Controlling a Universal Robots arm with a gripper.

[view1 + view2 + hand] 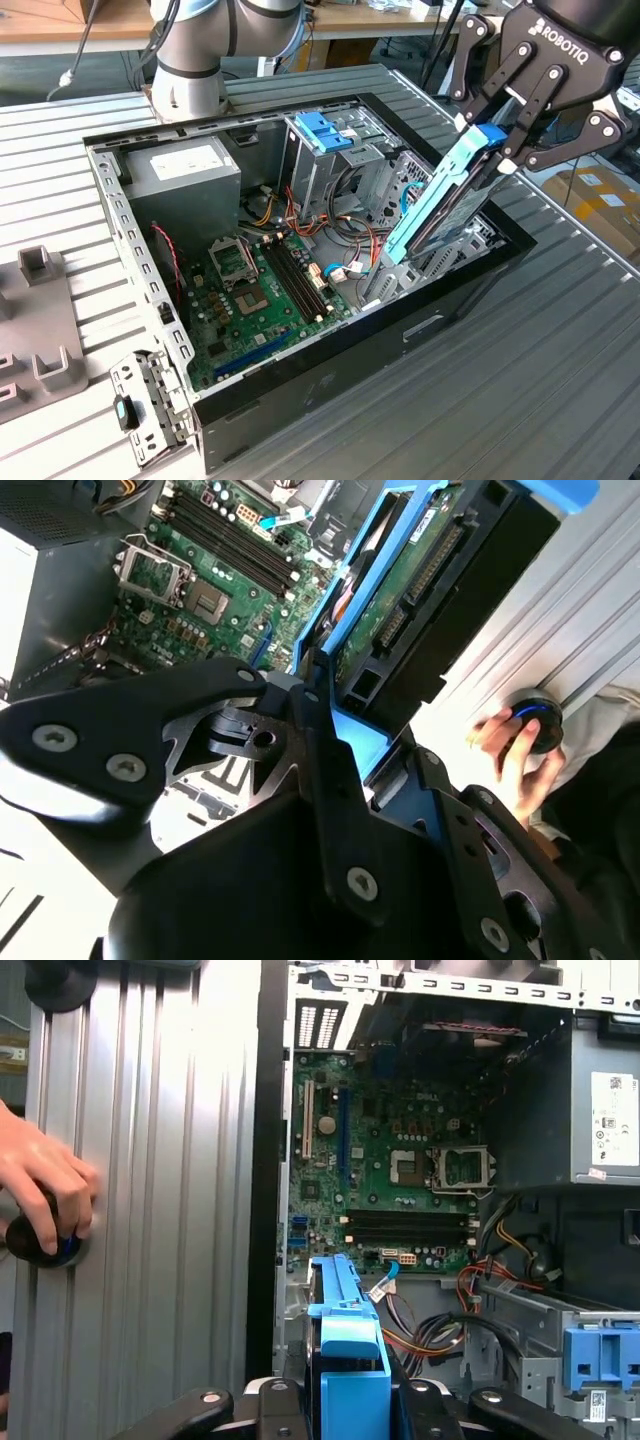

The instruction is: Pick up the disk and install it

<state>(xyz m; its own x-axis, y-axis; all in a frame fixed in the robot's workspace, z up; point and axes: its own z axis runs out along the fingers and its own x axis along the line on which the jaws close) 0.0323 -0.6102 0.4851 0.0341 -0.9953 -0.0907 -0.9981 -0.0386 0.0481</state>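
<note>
**Print and labels on the arm and the computer**

In the exterior view, white lettering runs across the black body of the gripper (492, 145). A white label (612, 1120) with fine print sits on the power supply (600, 1050), in a corner of the computer case (270, 1160). A narrow sticker (428, 520) lies on the circuit side of the disk (400, 605). A white tag (598, 1397) sits just under the blue handle (600, 1355). Their fine print is too small to read.

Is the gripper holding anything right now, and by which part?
Yes: the gripper holds the disk by its upper end, jaws shut on the blue carrier there. The disk is tilted, its lower end inside the open computer case.
</note>
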